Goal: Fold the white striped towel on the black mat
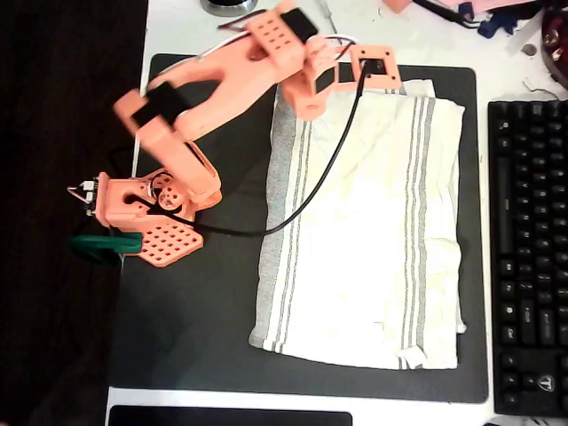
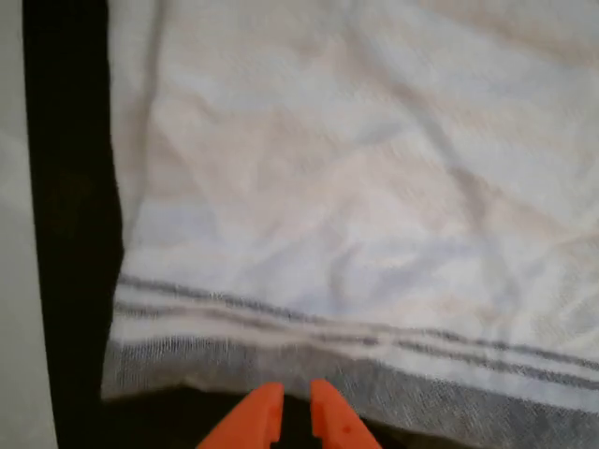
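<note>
The white striped towel (image 1: 373, 231) lies spread flat on the black mat (image 1: 195, 328), grey stripes running down its left and right sides, a small tag (image 1: 410, 358) at its near right corner. My gripper (image 1: 309, 105) hangs over the towel's far left corner. In the wrist view the two orange fingertips (image 2: 297, 398) stand close together over the mat (image 2: 75, 234), just short of the towel's (image 2: 356, 206) grey-striped edge, with nothing held between them.
A black keyboard (image 1: 528, 257) lies right of the mat. The arm's black cable (image 1: 311, 195) trails across the towel's left part. The arm's base (image 1: 146, 213) and a green clamp (image 1: 102, 246) sit at the mat's left edge. Clutter lines the table's far edge.
</note>
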Available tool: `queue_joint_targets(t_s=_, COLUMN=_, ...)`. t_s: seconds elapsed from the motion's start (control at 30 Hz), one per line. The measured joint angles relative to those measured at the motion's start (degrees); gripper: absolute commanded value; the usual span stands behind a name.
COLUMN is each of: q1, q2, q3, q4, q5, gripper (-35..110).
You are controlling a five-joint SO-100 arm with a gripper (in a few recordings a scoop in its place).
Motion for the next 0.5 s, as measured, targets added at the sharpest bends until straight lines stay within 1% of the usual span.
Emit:
queue_joint_targets(t_s=0.23, q1=1.32, q2=-17.67, q3=-17.93, q4=-0.35, q5=6.42, gripper=11)
queue_joint_targets(t_s=0.33, q1=1.32, q2=-22.94, q3=-23.2, q4=-0.35, q5=7.73, gripper=16)
queue_joint_targets(t_s=0.5, q1=0.97, q2=-29.18, q3=-29.53, q4=-1.67, q5=9.93, gripper=17)
